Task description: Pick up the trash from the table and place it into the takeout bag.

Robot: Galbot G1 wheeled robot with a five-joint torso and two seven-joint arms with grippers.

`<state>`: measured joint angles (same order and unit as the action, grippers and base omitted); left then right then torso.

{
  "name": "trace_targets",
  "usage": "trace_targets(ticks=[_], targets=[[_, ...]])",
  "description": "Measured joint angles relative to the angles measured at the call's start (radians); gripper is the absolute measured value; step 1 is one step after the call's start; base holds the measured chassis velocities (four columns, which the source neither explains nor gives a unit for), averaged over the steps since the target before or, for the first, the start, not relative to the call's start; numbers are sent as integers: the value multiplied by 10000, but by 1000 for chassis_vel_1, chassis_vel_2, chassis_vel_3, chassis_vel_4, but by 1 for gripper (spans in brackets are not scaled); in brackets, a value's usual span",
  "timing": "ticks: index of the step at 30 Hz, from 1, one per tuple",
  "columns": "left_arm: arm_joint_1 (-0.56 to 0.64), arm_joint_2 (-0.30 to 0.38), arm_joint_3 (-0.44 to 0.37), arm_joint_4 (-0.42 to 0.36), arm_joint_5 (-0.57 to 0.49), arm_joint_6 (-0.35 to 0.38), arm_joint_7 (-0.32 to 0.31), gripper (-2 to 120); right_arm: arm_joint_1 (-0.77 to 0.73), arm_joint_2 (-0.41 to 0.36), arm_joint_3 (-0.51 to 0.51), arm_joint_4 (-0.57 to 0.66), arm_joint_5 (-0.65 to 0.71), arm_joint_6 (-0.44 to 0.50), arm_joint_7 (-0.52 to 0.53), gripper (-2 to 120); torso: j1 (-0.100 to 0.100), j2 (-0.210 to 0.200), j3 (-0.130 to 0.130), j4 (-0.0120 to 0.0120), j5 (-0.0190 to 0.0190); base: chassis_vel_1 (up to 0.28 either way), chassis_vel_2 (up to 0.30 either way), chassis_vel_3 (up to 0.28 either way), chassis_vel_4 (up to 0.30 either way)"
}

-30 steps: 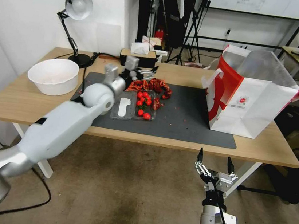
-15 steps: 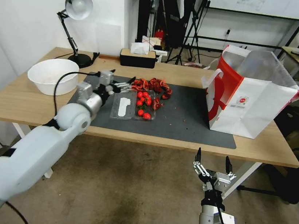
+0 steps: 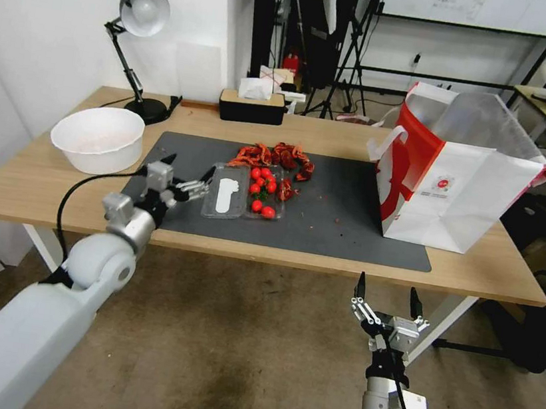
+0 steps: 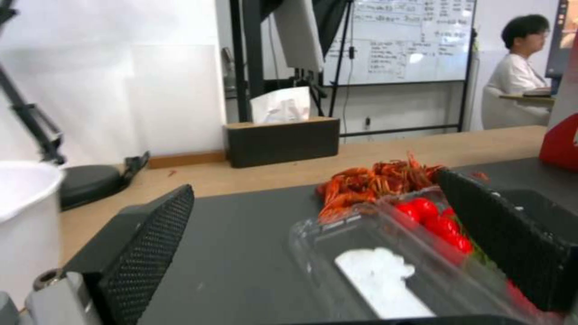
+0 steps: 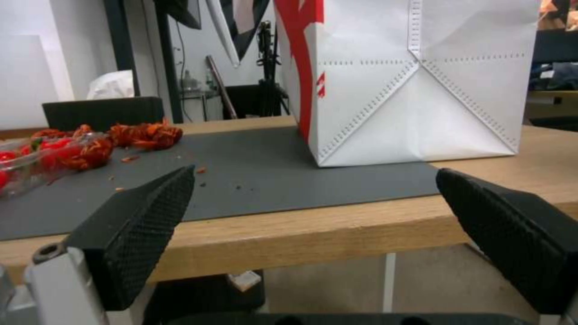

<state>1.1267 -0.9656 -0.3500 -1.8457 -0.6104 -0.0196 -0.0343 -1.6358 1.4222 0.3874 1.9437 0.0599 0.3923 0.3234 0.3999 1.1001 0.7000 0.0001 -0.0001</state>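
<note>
On the table (image 3: 34, 186), a dark grey mat (image 3: 344, 224) carries the trash: a pile of red crayfish shells (image 3: 279, 156) (image 4: 373, 178) and a clear plastic box (image 3: 226, 195) (image 4: 373, 266) with cherry tomatoes (image 3: 261, 193) in its right half. My left gripper (image 3: 191, 167) (image 4: 313, 180) hovers open low over the mat, just left of the box, holding nothing. The white and red takeout bag (image 3: 462, 196) (image 5: 421, 90) stands upright and open at the mat's right end. In front of the table's front edge, my right gripper (image 3: 388, 285) (image 5: 314, 174) is open, empty and pointing forward.
A white bowl (image 3: 97, 138) sits on the table's left, a desk lamp (image 3: 140, 13) behind it. A dark tissue box (image 3: 252, 104) (image 4: 280, 140) stands at the back edge. Small red crumbs dot the mat between shells and bag.
My left arm has drawn back from over the shells, toward the front left, and sunk low beside the clear box. The right gripper has barely shifted.
</note>
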Motion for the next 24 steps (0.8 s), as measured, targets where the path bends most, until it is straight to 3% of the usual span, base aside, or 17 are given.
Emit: trace_targets(ticks=[14,24], targets=[[2525,-844,-1949,-534,1072,-953,414,100,-41,-59,-6,25,-12,33,0,100,0,0,-1,0,0,0,0,0,0],[3831,-1294,-2561,-560,1530,-1686,620,100,3,-79,-50,24,-12,31,-15,100,1,0,0,0,1,0,0,0,0]])
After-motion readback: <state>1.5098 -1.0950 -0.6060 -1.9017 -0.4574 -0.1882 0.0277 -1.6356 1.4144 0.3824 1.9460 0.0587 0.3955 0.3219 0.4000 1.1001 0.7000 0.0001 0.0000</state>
